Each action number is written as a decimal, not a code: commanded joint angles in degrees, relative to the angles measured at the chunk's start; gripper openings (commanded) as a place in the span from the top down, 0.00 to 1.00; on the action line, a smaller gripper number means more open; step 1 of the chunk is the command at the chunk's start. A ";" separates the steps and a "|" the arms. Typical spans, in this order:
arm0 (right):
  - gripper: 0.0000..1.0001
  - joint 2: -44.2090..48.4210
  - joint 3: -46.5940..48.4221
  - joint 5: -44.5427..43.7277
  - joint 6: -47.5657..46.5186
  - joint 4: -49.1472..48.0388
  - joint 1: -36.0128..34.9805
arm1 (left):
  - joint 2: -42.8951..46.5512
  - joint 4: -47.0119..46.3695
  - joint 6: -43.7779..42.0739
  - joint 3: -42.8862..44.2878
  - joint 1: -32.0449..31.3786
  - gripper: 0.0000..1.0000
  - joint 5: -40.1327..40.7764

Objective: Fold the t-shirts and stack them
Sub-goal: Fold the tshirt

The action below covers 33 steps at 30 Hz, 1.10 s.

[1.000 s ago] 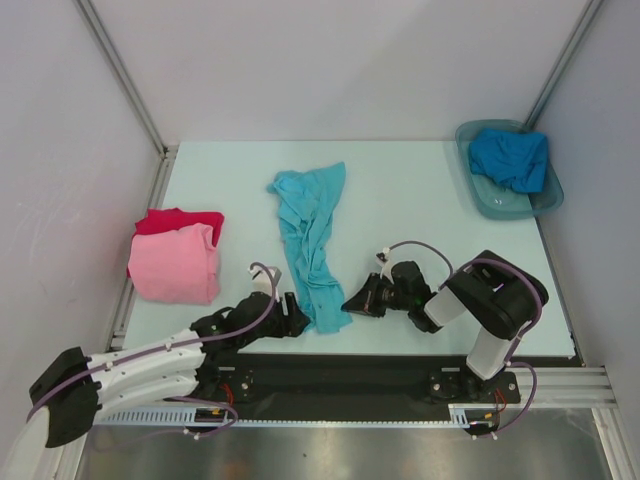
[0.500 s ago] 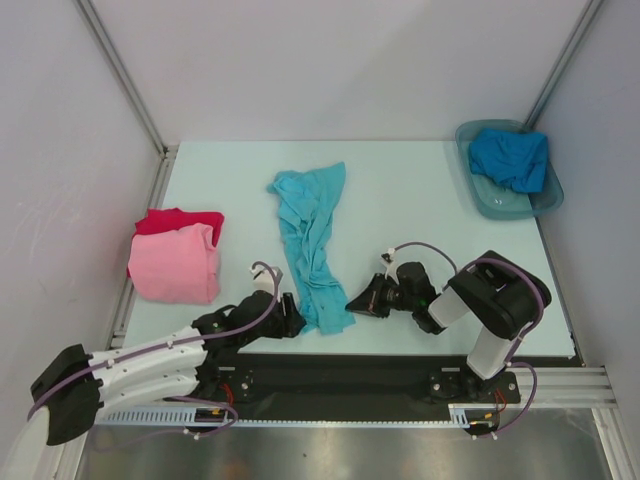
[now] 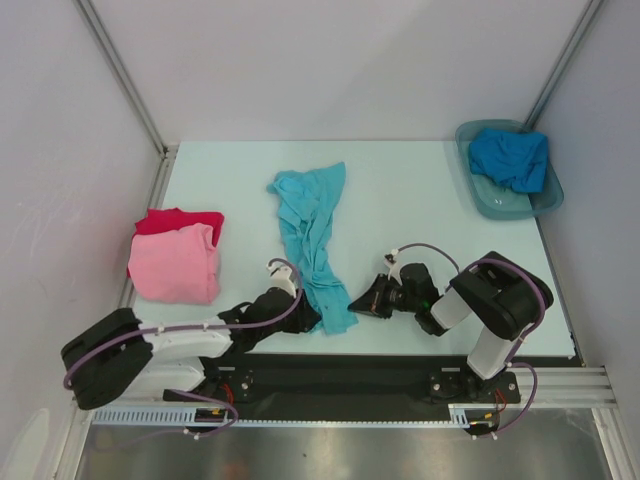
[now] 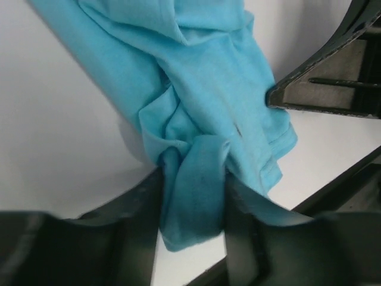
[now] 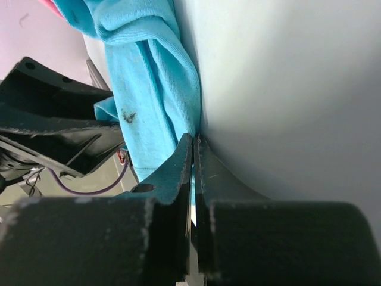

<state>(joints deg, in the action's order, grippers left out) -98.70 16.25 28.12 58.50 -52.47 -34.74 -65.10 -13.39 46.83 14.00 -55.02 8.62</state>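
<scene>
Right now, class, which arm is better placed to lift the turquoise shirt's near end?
Probably left: the left jaws clamp a thick bunch of the turquoise shirt, while the right jaws pinch only a thin edge.

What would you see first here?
A long, crumpled turquoise shirt lies down the middle of the table, with the left pincer and right pincer both pinching its near end. A folded pink shirt sits on a red shirt at the left, and a blue shirt lies in the tub at the far right.
</scene>
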 commanded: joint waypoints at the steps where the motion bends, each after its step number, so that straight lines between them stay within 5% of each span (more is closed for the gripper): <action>1: 1.00 -0.71 -0.96 0.18 -0.05 -2.81 0.11 | -6.96 -4.97 0.98 -0.12 -1.57 0.59 -3.17; 8: 1.00 -0.36 -1.75 0.71 -0.49 -2.99 1.34 | -7.25 -2.44 1.07 1.64 -3.86 0.99 -2.56; 19: 1.00 2.53 -3.50 0.10 -1.11 -1.86 3.62 | 5.94 17.59 0.02 2.35 -4.04 1.00 2.62; 33: 1.00 26.18 -8.25 -9.22 -2.69 23.45 2.93 | 15.01 30.44 0.19 4.02 -4.04 1.00 4.83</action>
<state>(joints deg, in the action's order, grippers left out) -75.40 8.60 26.15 57.32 -37.54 -31.29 -49.82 8.23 48.03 16.91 -58.98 10.39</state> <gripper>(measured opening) 0.010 0.039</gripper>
